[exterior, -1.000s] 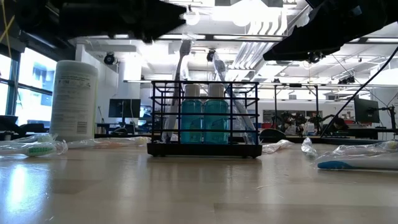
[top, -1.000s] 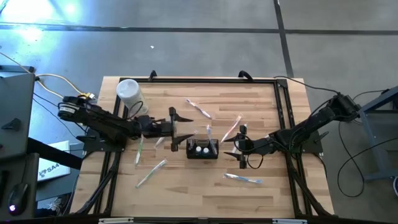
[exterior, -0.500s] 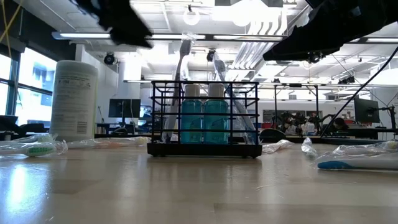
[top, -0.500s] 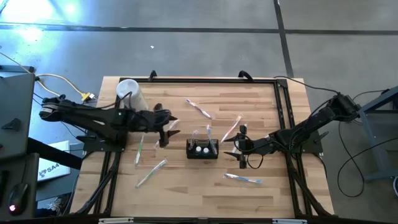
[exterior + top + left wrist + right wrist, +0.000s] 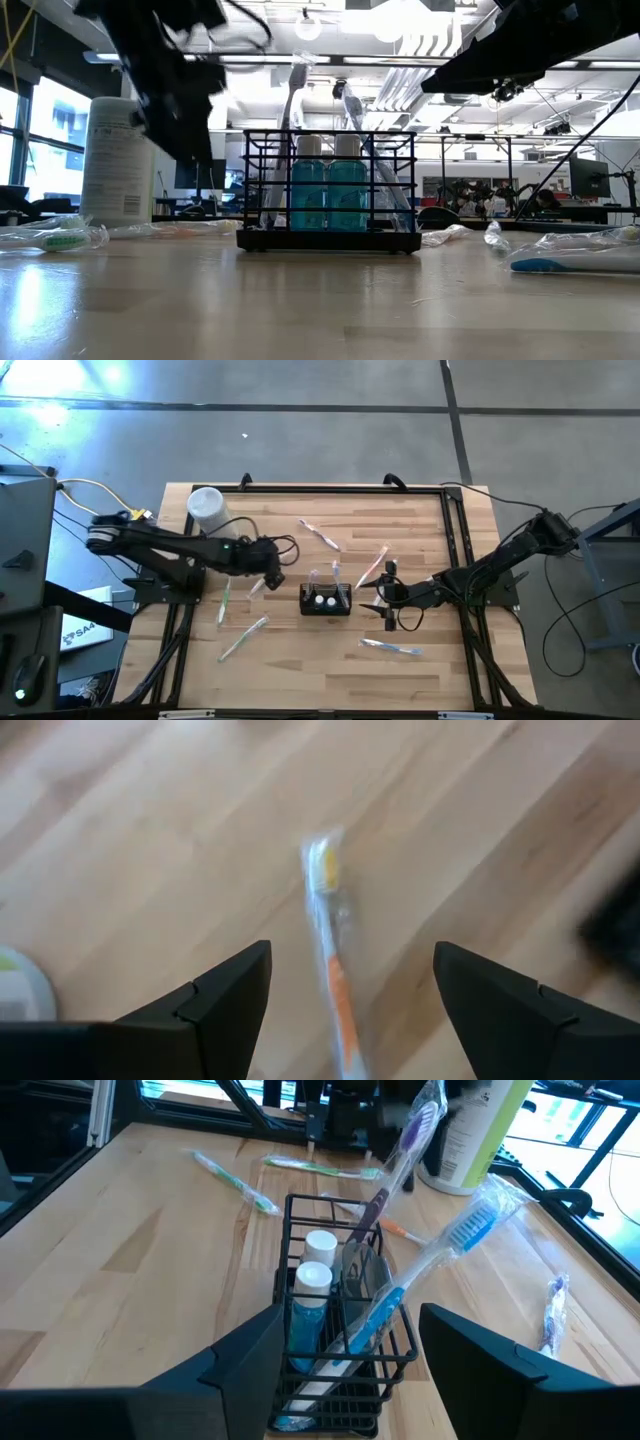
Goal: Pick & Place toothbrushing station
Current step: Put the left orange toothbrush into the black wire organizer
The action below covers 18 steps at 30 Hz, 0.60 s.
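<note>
Left arm is pulling back from the toothbrushing station and swinging down: its left pincer is now hanging open over a wrapped orange toothbrush lying loose on the tabletop, just left of the station. Right pincer is waiting, open and empty, just right of the station, unmoved.

Judging the step as picking that brush: jaws are already straddling it, so drop straight down and close mid-handle, across the shaft, not on the crinkly wrapper end.

Station is sitting upright mid-tabletop, open top up, long axis running left-right across the tabletop. It's carrying two blue bottles and two wrapped brushes leaning out the top.
</note>
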Tool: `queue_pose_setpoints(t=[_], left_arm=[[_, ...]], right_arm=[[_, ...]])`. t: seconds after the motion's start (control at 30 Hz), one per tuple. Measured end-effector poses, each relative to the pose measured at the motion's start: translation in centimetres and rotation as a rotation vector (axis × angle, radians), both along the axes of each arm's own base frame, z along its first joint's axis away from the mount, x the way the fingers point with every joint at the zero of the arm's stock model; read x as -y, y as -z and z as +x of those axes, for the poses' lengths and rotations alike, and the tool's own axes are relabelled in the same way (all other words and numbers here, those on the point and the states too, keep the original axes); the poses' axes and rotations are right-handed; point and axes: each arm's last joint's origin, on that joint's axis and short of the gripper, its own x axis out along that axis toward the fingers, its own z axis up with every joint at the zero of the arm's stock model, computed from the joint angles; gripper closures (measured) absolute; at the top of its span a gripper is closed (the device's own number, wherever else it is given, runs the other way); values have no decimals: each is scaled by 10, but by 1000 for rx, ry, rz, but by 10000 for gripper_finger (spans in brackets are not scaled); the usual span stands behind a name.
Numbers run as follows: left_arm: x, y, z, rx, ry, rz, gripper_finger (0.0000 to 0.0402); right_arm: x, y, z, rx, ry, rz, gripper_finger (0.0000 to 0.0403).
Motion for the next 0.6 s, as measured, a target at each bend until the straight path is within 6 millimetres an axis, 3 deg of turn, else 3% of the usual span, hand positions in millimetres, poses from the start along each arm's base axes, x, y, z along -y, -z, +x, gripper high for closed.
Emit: queue_pose_setpoints(t=[0.27,0.43,0.6], left_arm=[[-33,39,13,-133,-126,-184,125],[-51,52,17,-140,-143,-284,125],[-57,62,25,-134,-101,-273,125]], right_arm=[[0,1,0,-7,0,-3,175],[0,1,0,-14,1,-3,175],[0,1,-1,-15,1,-3,175]])
